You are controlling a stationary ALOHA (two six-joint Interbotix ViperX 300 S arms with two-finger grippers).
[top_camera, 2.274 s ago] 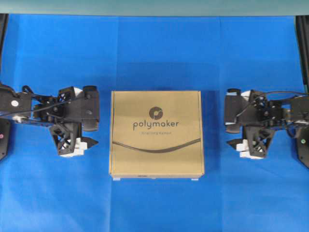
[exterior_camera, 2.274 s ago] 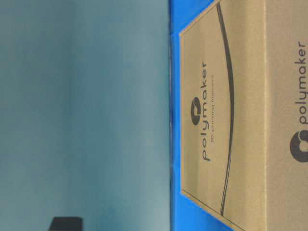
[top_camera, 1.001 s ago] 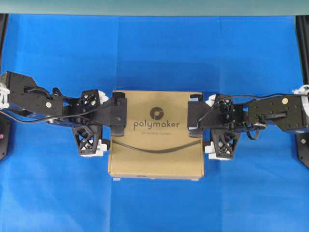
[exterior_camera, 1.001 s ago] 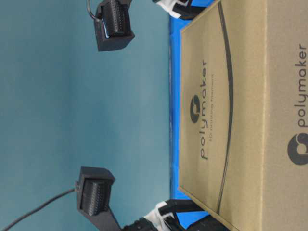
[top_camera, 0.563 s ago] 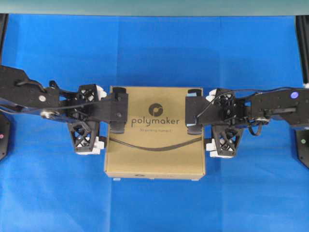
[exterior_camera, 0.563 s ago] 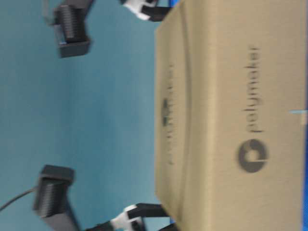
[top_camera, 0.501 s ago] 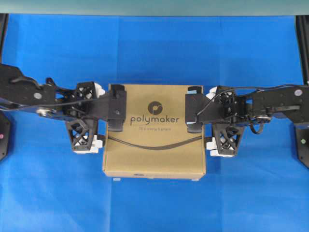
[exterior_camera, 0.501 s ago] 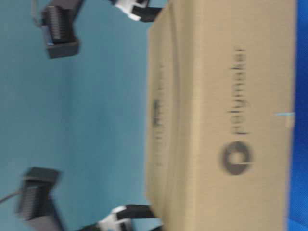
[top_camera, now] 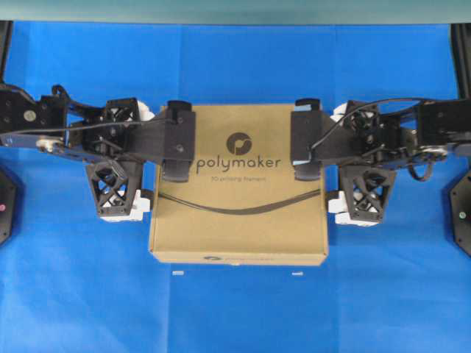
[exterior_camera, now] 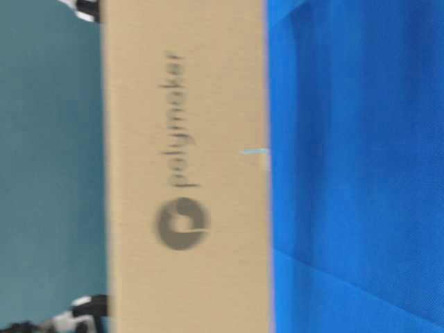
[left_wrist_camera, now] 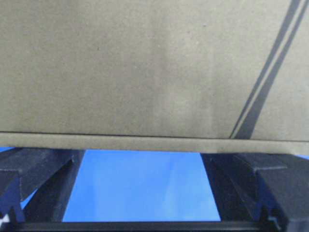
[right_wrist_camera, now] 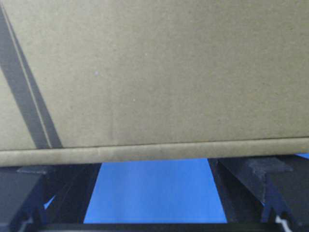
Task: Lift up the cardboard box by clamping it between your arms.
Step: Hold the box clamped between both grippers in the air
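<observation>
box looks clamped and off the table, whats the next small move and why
Probably keep the inward squeeze and raise both arms together a little more, slowly. The cardboard box sits pinched between the left gripper and right gripper, whose fingers stand wide open along its sides, so only side pressure holds it. In the table-level view its lower edge hangs clear of the blue table.

A bright blue cloth covers the surface, evenly lit, with soft creases showing in the table-level view. Behind it stands a plain teal wall. Dark posts flank the far corners.
</observation>
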